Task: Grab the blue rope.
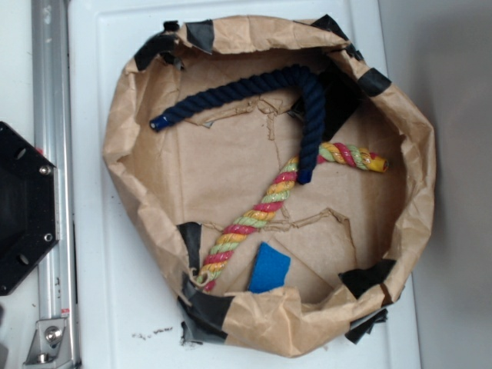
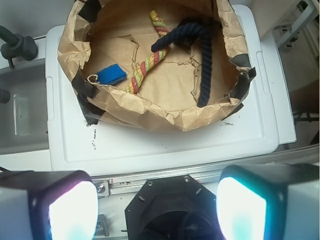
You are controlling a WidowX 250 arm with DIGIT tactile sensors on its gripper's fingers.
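The blue rope [image 1: 261, 84] looks soft and bendy, so the wide-open tool [image 2: 157, 205] should pinch its long straight part in the middle.

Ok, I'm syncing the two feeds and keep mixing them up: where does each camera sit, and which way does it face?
Exterior: overhead, looking straight down into the paper basket holding the blue rope, striped rope and blue rectangle; of the robot only its black base shows.
Wrist: on the arm, above the base, looking down and forward at the basket; the gripper shows, open, two fingers at the bottom.
Shared: basket, both ropes, rectangle, white lid, base.
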